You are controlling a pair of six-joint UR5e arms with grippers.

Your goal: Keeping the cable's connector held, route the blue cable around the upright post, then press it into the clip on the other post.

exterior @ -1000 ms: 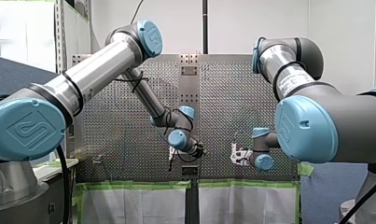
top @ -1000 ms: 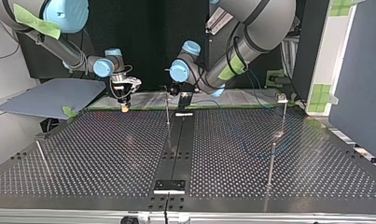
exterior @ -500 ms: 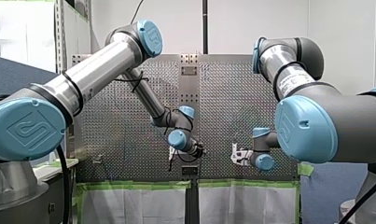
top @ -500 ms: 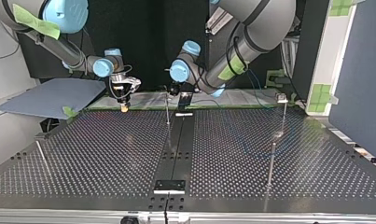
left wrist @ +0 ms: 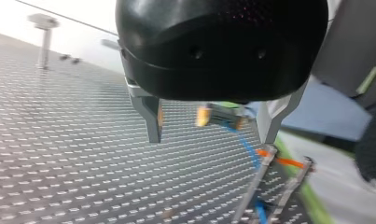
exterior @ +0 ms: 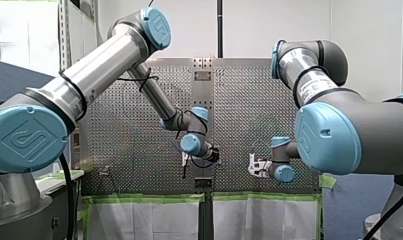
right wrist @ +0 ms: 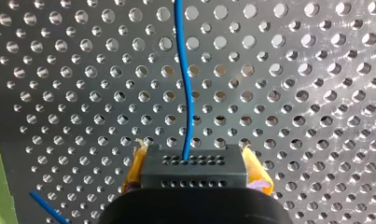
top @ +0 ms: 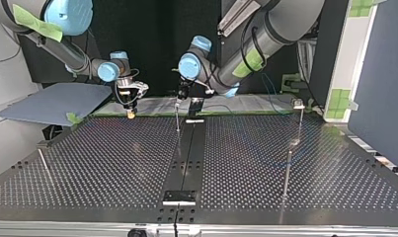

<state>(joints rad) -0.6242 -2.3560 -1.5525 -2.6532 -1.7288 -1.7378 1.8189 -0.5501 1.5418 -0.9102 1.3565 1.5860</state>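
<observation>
**Table** (top: 112, 158): perforated metal plate, carries all fixtures.

**Posts:** centre post (top: 177, 117), a thin upright at the far edge, mid-table in the top view. Far right post (top: 301, 121) and near right post (top: 287, 173) stand at that view's right. Which post carries the clip: cannot tell.

**Left gripper** (left wrist: 209, 137): metal fingers spread wide, nothing between them. In the top view it hangs just above the centre post's top. In the left wrist view a post top w/ an orange piece sits just beside one finger. The cable runs past it; contact cannot be confirmed.

**Right gripper** (right wrist: 195, 161): yellow pads closed on the connector. Pos.: far edge, left of centre in the top view, well apart from the centre post.

**Blue cable** (right wrist: 188, 102): thin single strand. Est. light and limp, so it will sag and trail the connector and needs slight tension to wrap a post. Recommended hold for the free gripper: on the run between connector and post, close to the press pt. Avoid hard pulls, since a kink is likely at the connector entry.

**Connector** (right wrist: 194, 175): small black block w/ rows of holes. Est. rigid, w/ flat sides suited to pad grip. It is held across its sides. The cable exits the front face at centre and runs ahead of the gripper over the table.
</observation>
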